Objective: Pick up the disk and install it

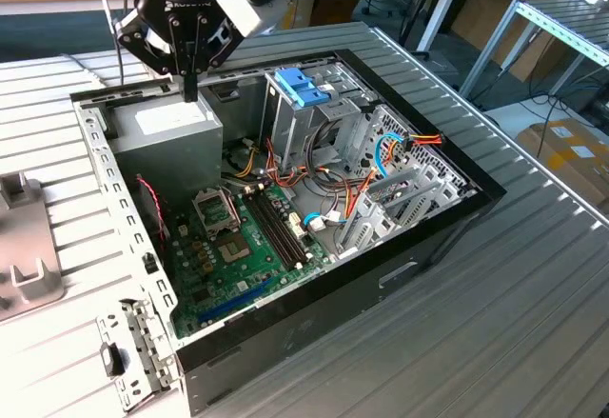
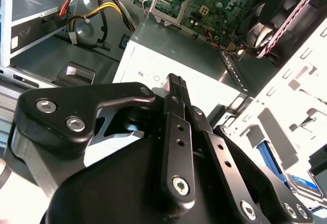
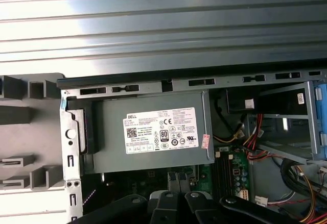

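Note:
My gripper [image 1: 190, 92] hangs over the back corner of the open computer case [image 1: 447, 218], just above the grey power supply [image 1: 171, 128]. In the second wrist view its two black fingers [image 2: 176, 83] are pressed together with nothing between them, pointing at the power supply's white label [image 2: 153, 73]. Past the case's side wall, in a corner of the second wrist view, lies a flat grey labelled piece with a light-blue edge [image 2: 305, 180]. It looks like the disk, and it lies apart from the gripper.
A blue plastic piece with two paddle tabs [image 1: 303, 85] sits on the drive cage. The green motherboard [image 1: 238, 256] and bundles of cables fill the case floor. Grey fixtures [image 1: 24, 247] stand on the ribbed table at the exterior view's left.

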Controlling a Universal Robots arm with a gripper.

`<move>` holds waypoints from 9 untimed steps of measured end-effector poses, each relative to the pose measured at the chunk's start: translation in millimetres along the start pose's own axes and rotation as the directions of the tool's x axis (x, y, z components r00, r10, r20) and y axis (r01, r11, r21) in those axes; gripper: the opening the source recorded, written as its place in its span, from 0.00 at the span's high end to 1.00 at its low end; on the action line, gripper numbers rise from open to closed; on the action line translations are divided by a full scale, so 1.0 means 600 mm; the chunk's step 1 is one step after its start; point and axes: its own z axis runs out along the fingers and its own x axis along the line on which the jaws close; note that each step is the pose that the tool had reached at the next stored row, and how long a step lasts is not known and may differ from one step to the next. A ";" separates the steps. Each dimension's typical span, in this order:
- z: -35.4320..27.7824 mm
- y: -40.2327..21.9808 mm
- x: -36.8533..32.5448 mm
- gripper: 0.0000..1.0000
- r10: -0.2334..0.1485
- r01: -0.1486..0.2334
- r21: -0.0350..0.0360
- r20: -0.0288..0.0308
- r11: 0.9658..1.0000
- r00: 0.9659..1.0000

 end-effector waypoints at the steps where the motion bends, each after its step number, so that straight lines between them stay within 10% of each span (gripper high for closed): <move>1: 0.000 0.000 0.000 0.89 0.000 0.000 0.000 0.000 1.000 1.000; 9: 0.000 0.000 0.005 0.89 0.000 0.000 0.000 0.000 1.000 1.000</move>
